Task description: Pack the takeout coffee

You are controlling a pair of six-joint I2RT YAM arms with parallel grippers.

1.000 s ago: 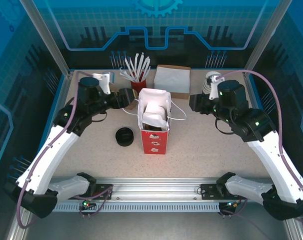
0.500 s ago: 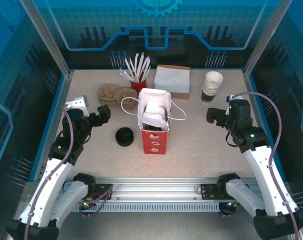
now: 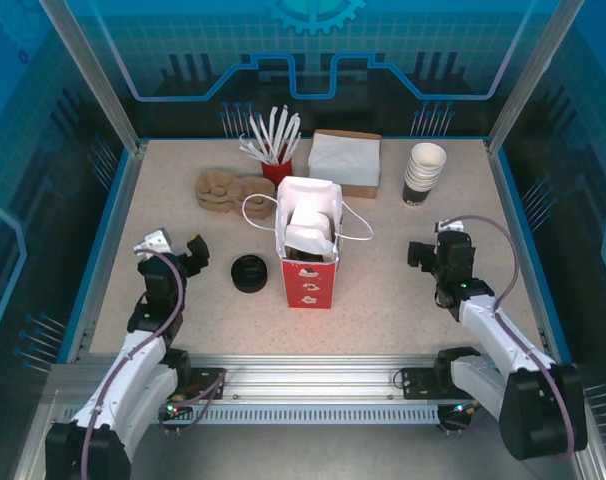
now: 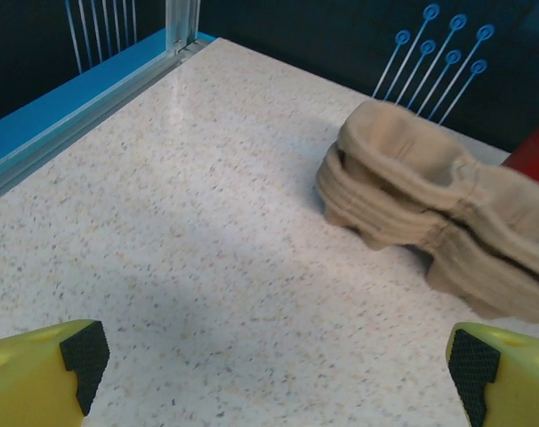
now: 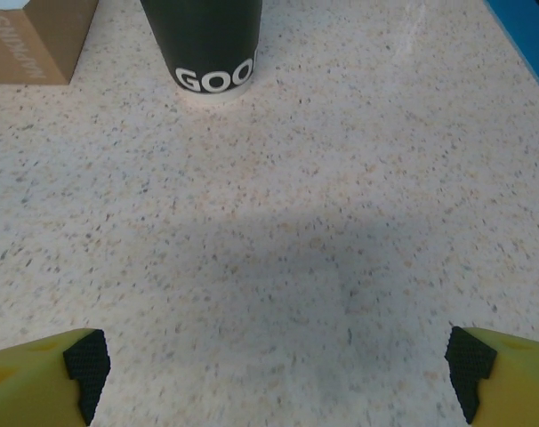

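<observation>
The coffee point(image 3: 305, 258), seemingly upright inside the bag point(image 3: 310, 285) at frame centre, lies about midway between the left fingers point(image 4: 81, 358) and right fingers point(image 5: 84, 360). Both are wide open and empty.

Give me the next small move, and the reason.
Probably just park both: the left gripper and right gripper are open, empty and well clear of the bag, and a dark shape inside it looks like the coffee.
</observation>
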